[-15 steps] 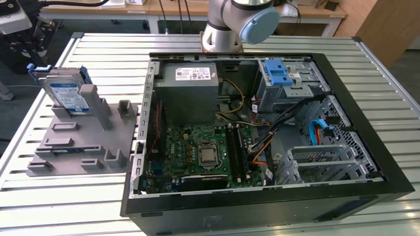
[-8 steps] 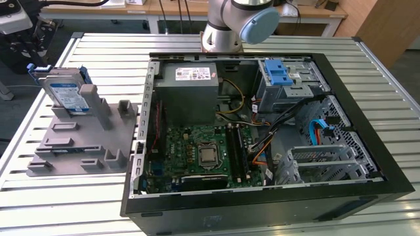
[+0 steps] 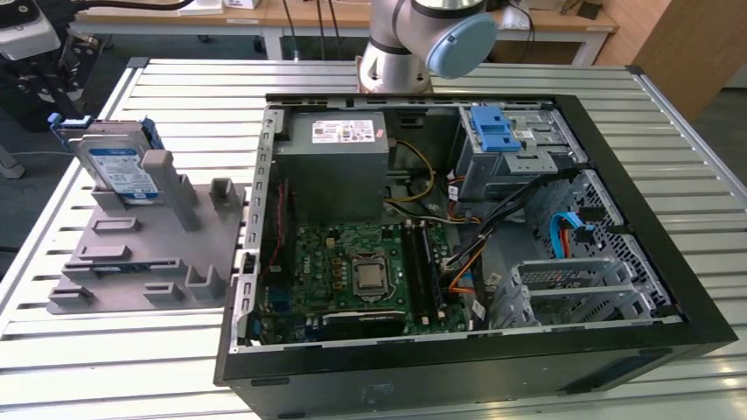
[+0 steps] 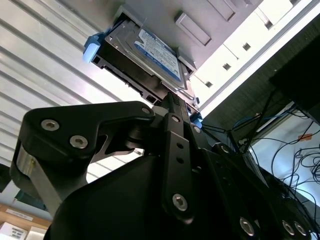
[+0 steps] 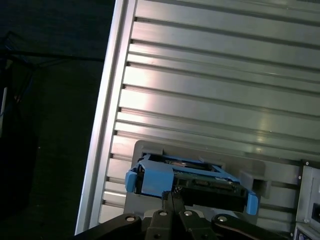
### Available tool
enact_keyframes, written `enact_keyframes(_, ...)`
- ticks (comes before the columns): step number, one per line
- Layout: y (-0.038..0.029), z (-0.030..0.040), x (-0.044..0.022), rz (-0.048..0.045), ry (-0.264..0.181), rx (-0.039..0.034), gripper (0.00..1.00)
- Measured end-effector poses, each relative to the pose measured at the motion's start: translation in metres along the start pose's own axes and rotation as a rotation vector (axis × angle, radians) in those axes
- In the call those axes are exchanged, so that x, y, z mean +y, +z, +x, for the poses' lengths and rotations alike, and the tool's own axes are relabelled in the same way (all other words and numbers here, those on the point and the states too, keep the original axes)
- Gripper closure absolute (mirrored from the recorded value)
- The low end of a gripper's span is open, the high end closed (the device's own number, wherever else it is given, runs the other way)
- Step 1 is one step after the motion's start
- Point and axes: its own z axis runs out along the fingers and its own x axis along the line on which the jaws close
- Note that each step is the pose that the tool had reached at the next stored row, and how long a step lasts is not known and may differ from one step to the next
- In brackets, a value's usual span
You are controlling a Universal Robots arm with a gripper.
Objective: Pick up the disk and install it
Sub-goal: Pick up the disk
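Disk (image 3: 119, 166) stands upright in a grey fixture (image 3: 117, 262) at the slatted tabletop's (image 3: 117, 359) nine o'clock side. Jaws sit right at its blue-framed edge in both wrist views; they do not grip it. At three o'clock from it lies the open computer case (image 3: 467, 372).

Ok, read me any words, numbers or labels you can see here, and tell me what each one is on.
The disk: white-and-blue label, print too small to read in the exterior view, blurred in the second wrist view.
Power-supply box: white sticker, print too small to read.
Motherboard: markings too small to read.
No text can be quoted.
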Motion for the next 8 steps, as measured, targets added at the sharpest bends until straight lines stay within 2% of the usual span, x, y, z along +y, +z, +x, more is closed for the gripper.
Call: enact_keyframes(8,0.0000,0.0000,0.0000,0.0013,-0.062,0.0025,0.89)
